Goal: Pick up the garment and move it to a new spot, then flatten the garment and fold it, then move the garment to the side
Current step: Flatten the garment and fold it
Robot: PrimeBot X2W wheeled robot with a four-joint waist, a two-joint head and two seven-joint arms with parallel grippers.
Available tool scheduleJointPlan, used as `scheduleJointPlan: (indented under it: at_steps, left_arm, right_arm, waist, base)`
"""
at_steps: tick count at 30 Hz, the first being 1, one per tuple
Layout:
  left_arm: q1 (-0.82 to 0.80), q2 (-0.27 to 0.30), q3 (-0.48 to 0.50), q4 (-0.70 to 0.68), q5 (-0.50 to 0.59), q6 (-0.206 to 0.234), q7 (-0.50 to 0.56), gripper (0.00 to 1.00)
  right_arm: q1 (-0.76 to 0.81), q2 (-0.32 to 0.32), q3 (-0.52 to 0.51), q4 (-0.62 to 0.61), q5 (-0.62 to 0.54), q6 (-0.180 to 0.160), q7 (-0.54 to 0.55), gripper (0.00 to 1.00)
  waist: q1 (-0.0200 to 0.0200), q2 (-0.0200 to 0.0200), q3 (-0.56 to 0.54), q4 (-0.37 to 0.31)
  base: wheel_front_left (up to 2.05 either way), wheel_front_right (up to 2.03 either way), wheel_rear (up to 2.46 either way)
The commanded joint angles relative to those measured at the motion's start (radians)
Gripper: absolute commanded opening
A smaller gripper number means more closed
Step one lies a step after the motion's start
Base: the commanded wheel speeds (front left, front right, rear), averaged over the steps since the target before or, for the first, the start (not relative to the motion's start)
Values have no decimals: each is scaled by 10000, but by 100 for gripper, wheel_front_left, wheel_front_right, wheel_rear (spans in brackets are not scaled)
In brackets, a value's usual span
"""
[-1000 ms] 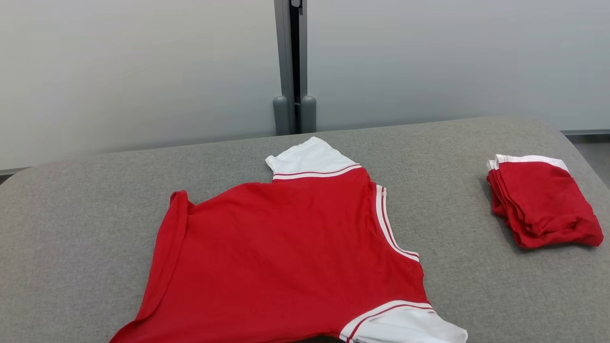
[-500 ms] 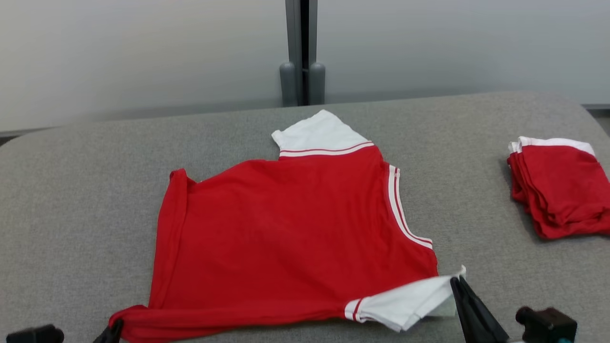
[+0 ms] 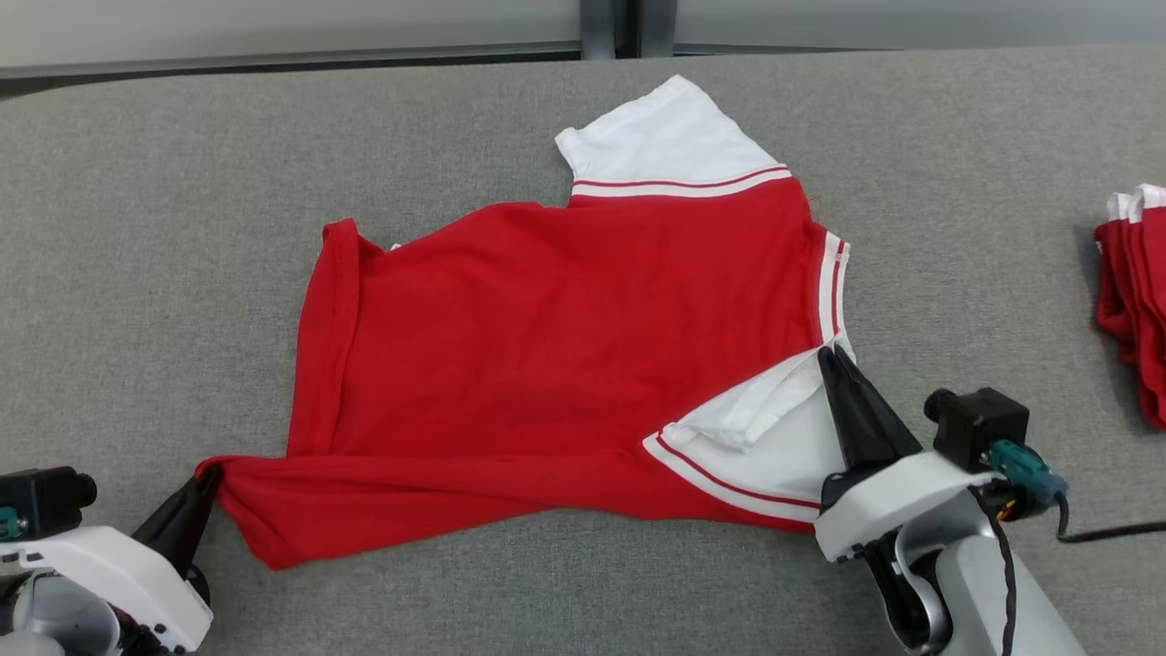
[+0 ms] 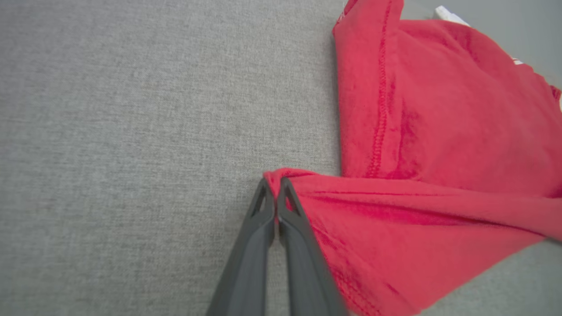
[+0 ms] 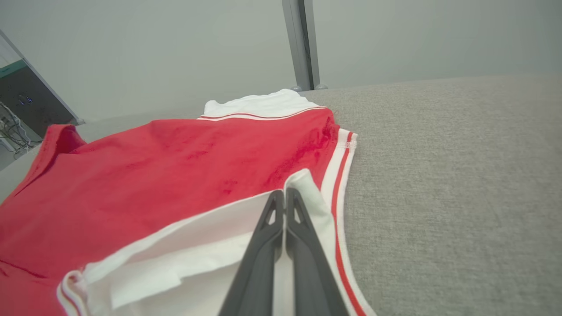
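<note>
Garment [image 3: 547, 346] lengthwise left-to-right, collar [image 3: 831, 282] rightward; left fingers [image 3: 178, 521] clamped on hem [image 3: 223, 476], right fingers [image 3: 856, 415] clamped on sleeve [image 3: 774, 401].

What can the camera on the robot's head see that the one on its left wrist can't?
Head view: the whole red shirt, the right gripper pinching its white sleeve, and a folded red pile at the right edge. Left wrist view: a close look at the hem stitching. Both: the left gripper shut on the shirt's red corner, on the grey padded surface.
</note>
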Motion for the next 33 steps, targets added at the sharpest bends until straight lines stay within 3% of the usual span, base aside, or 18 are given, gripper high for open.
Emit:
scheduleJointPlan:
  at_steps: [1,10,11,12,13,14,18,22,27,30,33]
  left_arm:
    - [-179,-1,12,55,71,-40,-29,0]
    - [-1363,-240,-543,855,489,-526,-443,0]
    - [-1444,-269,-652,949,520,-565,-452,33]
    - [-1514,-305,-742,1016,528,-584,-494,58]
    - [-1557,-352,-784,1055,494,-622,-586,100]
    - [-1553,-387,-828,1102,457,-631,-698,100]
    - [-1251,-647,-632,1194,648,-630,-1964,100]
    - [-879,-1048,-147,950,1037,-105,-3194,100]
    - [-164,-1639,1025,-205,1932,817,-3408,100]
    - [699,-2110,1902,-1325,3275,1256,-3408,100]
    - [1296,-2396,2244,-1846,4066,1459,-3410,100]
  right_arm:
    - [-154,-41,-9,97,12,-3,-102,0]
    - [-1666,-33,134,2001,367,-3,-958,0]
    - [-1784,-36,218,2196,341,-3,-996,0]
    - [-1881,-38,266,2345,383,-3,-1093,0]
    - [-1925,-39,317,2488,431,-3,-1170,36]
    - [-1918,-38,372,2606,432,-3,-1237,99]
    - [-1655,-35,524,2452,-9,-3,-1727,100]
    - [-940,-35,179,1399,-781,-3,-2009,100]
    - [232,-38,-275,-175,-1193,-4,-2048,100]
    - [1082,-33,-505,-1172,-1289,-4,-1854,100]
    - [1740,-33,-565,-1727,-1315,-4,-1589,100]
  waist:
    - [0,0,168,111]
    - [0,0,424,256]
    - [0,0,434,263]
    - [0,0,445,268]
    - [0,0,443,261]
    - [0,0,428,249]
    - [0,0,266,159]
    - [0,0,-27,60]
    - [0,0,-493,-129]
    - [0,0,-902,-301]
    - [0,0,-1237,-434]
  base:
    - [0,0,0]
    - [0,0,0]
    - [0,0,0]
    - [0,0,0]
    - [0,0,0]
    - [0,0,0]
    - [0,0,0]
    - [0,0,0]
    - [0,0,0]
    - [0,0,0]
    - [0,0,0]
